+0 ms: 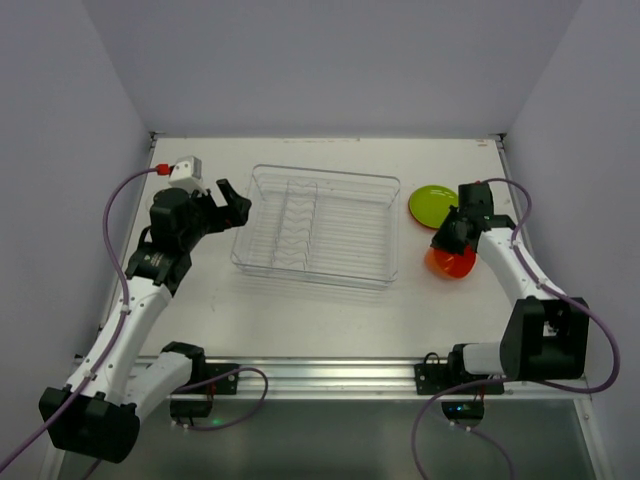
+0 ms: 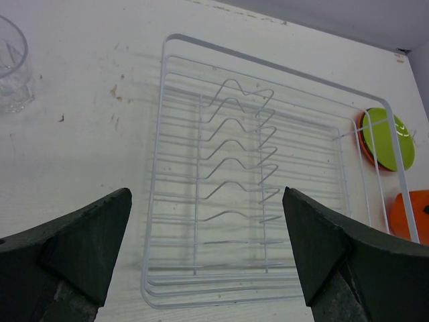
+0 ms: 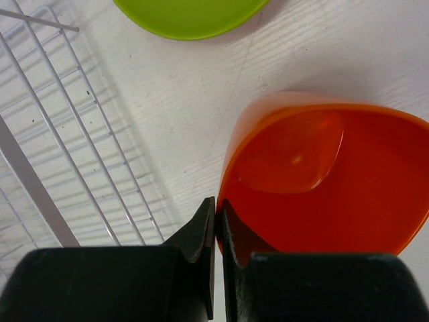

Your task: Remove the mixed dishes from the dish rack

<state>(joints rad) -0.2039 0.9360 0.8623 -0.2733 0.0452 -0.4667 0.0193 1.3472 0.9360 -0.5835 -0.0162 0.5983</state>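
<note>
Right fingers (image 3: 194,235) pinched shut, apparently on orange cup (image 3: 322,181) wall; cup down at surface (image 1: 300,320), just right of dish rack (image 1: 325,173). Left fingers (image 2: 87,235) spread, empty, over rack. Rack holds no dishes; lime-green plate (image 1: 432,204) and clear tumbler (image 2: 12,67) lie outside. Unloading looks nearly complete.

Robot lab test cell, not a kitchen. White table (image 1: 300,320) is boxed in on three sides by plain pale walls (image 1: 330,60). Left arm (image 1: 130,310) and right arm (image 1: 520,265) are bolted to an aluminium rail (image 1: 330,372) at the near edge, with purple cables (image 1: 112,215) looping loose off them. Household items look like props: white wire rack (image 1: 325,172), green plate (image 1: 432,203) and orange cup (image 1: 450,263), the last two plastic. Tabletop shows scuffs (image 2: 115,90) and stains in the left wrist view.
</note>
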